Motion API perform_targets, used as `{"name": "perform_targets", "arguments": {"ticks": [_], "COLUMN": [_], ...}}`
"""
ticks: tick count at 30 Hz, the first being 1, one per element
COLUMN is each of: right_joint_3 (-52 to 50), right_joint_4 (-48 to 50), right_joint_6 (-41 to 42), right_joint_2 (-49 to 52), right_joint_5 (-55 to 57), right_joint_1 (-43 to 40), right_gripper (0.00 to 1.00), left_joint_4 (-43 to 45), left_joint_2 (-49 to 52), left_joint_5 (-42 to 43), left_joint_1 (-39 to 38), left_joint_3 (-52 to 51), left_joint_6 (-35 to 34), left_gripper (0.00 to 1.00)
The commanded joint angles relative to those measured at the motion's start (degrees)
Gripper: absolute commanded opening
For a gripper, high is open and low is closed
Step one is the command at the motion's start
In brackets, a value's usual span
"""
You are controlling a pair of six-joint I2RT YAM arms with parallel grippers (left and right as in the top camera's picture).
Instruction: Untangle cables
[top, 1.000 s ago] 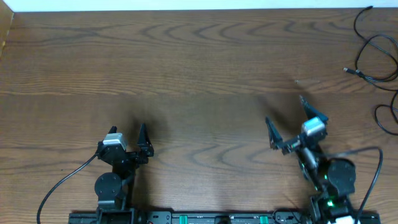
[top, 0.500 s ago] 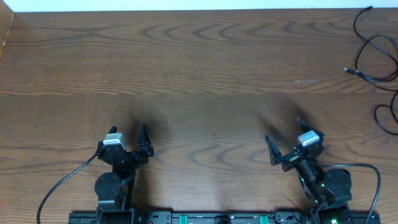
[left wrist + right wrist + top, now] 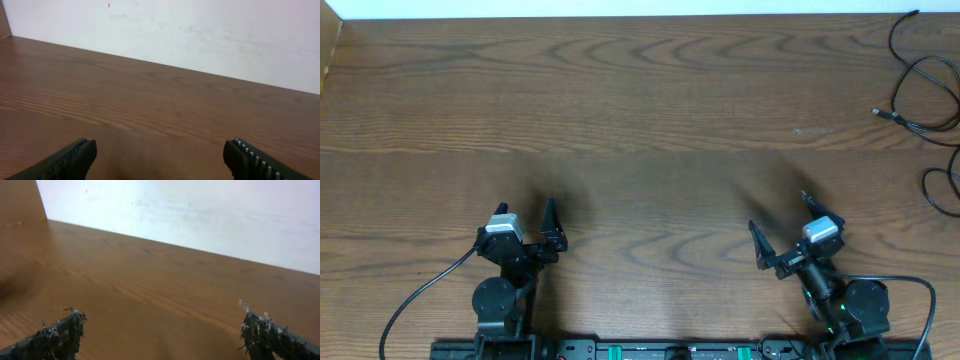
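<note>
Lying at the far right corner of the worktop, the cables (image 3: 905, 123) form a loose black tangle that trails down along the right edge and partly leaves the overhead view. They are thin, round and limp, lying in open loops, with one free end showing a small pale plug tip (image 3: 877, 113) that points toward the middle of the table (image 3: 640, 120). The tangle's long axis runs roughly with the right edge.

The right gripper (image 3: 779, 212) sits near the near edge with its fingers spread wide and nothing between them. The cables lie ahead of it and off to its right, well apart, so a reach would go diagonally toward that corner. The left gripper (image 3: 525, 213), also spread and empty, is much farther off, so the right arm is clearly the nearer one.

Neither wrist view shows any cable, only smooth brown wood grain and a pale wall. The right fingertips (image 3: 62, 332) look frayed and fuzzy, while the left fingertips (image 3: 250, 159) look ribbed.
</note>
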Motion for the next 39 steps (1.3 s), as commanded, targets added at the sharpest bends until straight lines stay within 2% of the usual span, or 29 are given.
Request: {"name": "perform_targets", "arguments": {"ticks": [1,8,24,28,32,34,37,39], "right_joint_3": [-0.07,-0.07,-0.07,-0.07,-0.07,-0.07,-0.07,-0.07], "right_joint_4": [-0.26,-0.26,-0.11,6.60,17.68,18.86,14.29,4.35], "right_joint_6": [0.35,0.35,-1.44,-4.00,-8.81,-9.51,-9.53,-7.87], "right_joint_2": [-0.63,-0.63,-0.63,-0.63,-0.63,-0.63,-0.63,-0.63], "right_joint_5": [0.07,0.07,1.44,6.38,12.48,13.62,13.77,13.75], "right_joint_1": [-1.25,-4.11,-4.39,-4.42,-4.44,-4.44,-4.44,-4.44], "right_gripper": [0.99,0.99,0.99,0.99,0.99,0.99,0.99,0.99], "left_joint_4": [-2.12,-2.12,-2.12,-2.12,-2.12,-2.12,-2.12,-2.12], "left_joint_2": [-0.28,-0.28,-0.28,-0.28,-0.28,-0.28,-0.28,-0.28], "left_joint_5": [0.57,0.57,0.55,0.55,0.55,0.57,0.57,0.57], "left_joint_1": [0.22,0.22,0.22,0.22,0.22,0.22,0.22,0.22], "left_joint_3": [-0.90,-0.90,-0.90,-0.90,-0.90,-0.90,-0.90,-0.90], "left_joint_6": [-0.09,-0.09,-0.09,-0.09,-0.09,-0.09,-0.09,-0.09], "left_gripper": [0.86,0.86,0.86,0.86,0.86,0.86,0.86,0.86]}}
